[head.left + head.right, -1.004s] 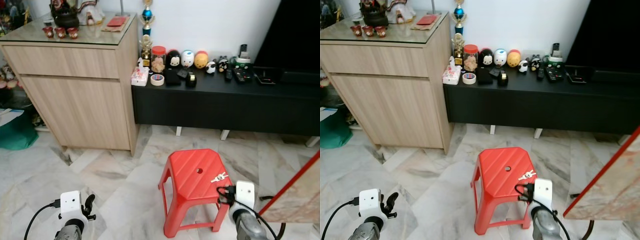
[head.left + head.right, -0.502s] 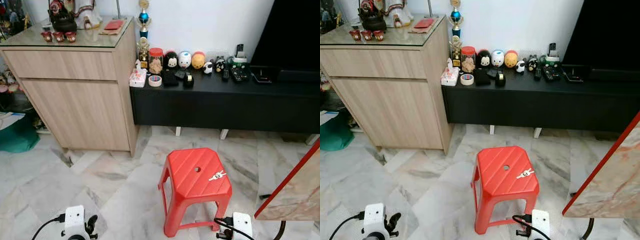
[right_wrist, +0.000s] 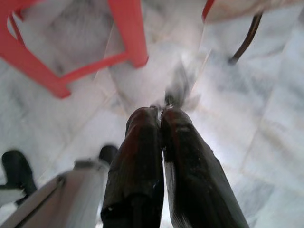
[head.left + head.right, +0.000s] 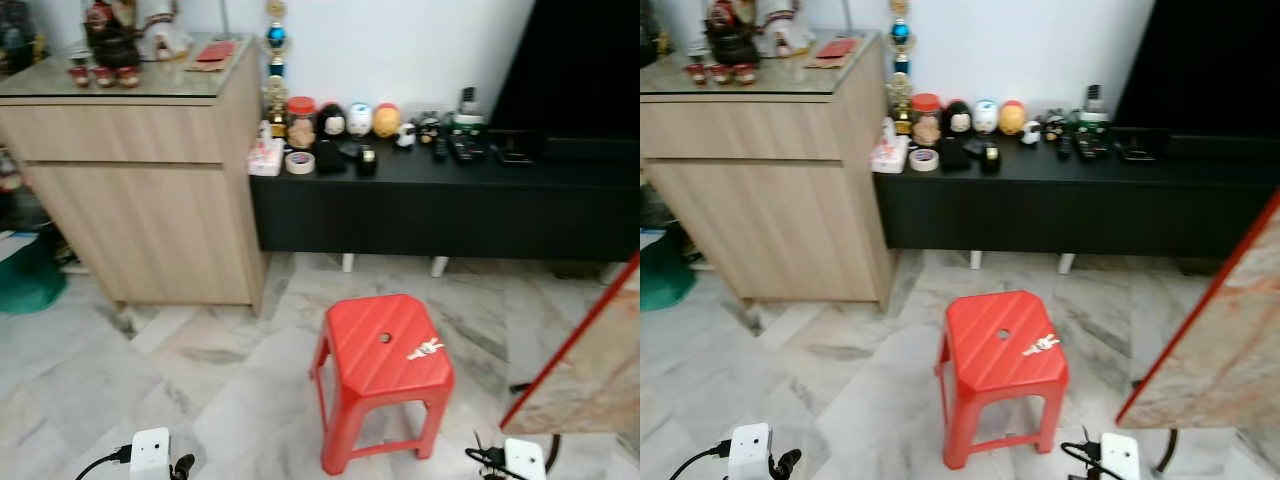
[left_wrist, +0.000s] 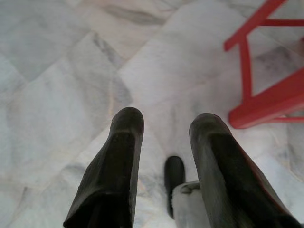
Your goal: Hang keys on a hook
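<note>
Keys (image 4: 425, 349) lie on red stool (image 4: 380, 350), near its right edge, untouched.
Left pincer (image 5: 164, 128) released, fingers apart over marble floor (image 4: 200, 370), holding nothing. Right pincer (image 3: 161, 116) clenched, holding other keys, low beside stool legs. Eye views add wooden cabinet (image 4: 140, 200) and black counter (image 4: 450, 200) beyond; open floor between.

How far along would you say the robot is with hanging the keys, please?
Keys are picked up but not yet hung; another small bunch of silver keys lies on the red plastic stool. In hand: keys. The left gripper is open above the marble floor, and the right gripper is shut on the keys, both hanging low. Left to do: find a hook and hang the held keys.
</note>
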Motion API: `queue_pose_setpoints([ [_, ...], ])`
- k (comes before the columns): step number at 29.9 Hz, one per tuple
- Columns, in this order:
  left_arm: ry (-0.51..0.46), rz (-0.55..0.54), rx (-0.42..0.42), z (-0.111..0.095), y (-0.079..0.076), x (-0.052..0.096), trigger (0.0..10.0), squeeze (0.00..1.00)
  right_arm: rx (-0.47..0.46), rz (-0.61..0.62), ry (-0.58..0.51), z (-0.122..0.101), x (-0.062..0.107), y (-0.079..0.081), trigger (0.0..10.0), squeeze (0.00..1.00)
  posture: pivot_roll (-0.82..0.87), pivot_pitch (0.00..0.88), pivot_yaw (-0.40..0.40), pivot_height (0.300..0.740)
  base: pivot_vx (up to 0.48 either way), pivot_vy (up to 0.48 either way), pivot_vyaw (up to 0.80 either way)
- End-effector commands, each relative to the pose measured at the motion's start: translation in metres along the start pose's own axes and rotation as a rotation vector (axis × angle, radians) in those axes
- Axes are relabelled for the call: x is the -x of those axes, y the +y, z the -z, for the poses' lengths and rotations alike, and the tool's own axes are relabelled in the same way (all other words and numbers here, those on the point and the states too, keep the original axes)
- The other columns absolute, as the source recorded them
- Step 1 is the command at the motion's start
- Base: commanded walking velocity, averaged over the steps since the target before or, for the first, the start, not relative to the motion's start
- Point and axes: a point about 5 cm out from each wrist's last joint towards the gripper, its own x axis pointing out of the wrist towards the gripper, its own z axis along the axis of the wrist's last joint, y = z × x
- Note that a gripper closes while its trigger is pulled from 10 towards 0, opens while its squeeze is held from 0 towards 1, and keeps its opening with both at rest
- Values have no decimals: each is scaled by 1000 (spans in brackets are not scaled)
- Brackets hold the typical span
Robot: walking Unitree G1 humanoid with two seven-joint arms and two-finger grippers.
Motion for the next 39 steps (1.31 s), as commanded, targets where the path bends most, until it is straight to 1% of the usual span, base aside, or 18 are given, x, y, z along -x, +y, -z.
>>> queue_pose_setpoints([
  [1,44,5,-16,9,0,2,10000,0,3,15,14,4,1,0,10000,0,27,0,-19,740,0,-345,0],
  [3,53,0,-13,10,2,3,10000,0,1,12,22,6,0,6,10000,0,29,0,-20,740,0,-345,0],
  [6,59,-4,-14,11,3,3,10000,0,-3,13,22,6,0,8,10000,0,24,0,-17,740,0,-344,0],
  [7,61,-5,-13,11,3,3,10000,0,-5,15,20,5,0,7,10000,0,24,0,-18,740,0,-345,0],
  [8,66,-9,-11,12,4,3,10000,0,-7,25,11,1,0,-2,10000,0,28,0,-18,740,0,-345,0],
  [9,66,-9,-11,12,4,3,10000,0,-7,25,11,1,0,-2,10000,0,28,0,-18,740,0,-345,0],
  [10,73,-14,-10,13,6,4,10000,0,-9,34,3,-4,0,-10,10000,0,27,0,-18,740,0,-352,0],
  [11,78,-16,-9,14,7,4,10000,0,-11,39,-2,-7,0,-15,10000,0,27,0,-17,740,0,-364,0],
  [16,86,-24,-6,15,9,5,10000,0,-13,42,-10,-13,-1,-16,10000,0,30,0,-15,740,0,-365,0],
  [19,87,-25,-5,15,10,5,10000,0,-14,39,-11,-15,-2,-12,10000,0,28,0,-13,740,0,-333,0],
  [25,90,-20,-6,15,10,5,10000,0,-20,24,-30,-29,-6,4,10000,0,27,0,-7,740,0,-289,0],
  [27,91,-19,-7,16,10,5,10000,0,-21,23,-32,-30,-6,6,10000,0,25,0,-7,740,0,-330,0],
  [28,93,-19,-6,16,10,5,10000,0,-20,19,-33,-31,-6,10,10000,0,25,0,-7,740,0,-274,0],
  [30,94,-19,-7,17,10,5,10000,0,-19,19,-33,-31,-6,11,10000,0,24,0,-8,740,0,-270,0],
  [33,99,-19,-6,18,10,6,10000,0,-18,15,-28,-28,-7,19,10000,0,22,0,-8,740,0,-274,0],
  [39,98,-18,-2,18,10,6,10000,0,-16,8,-18,-23,-6,28,10000,0,26,0,-7,740,0,-277,0],
])
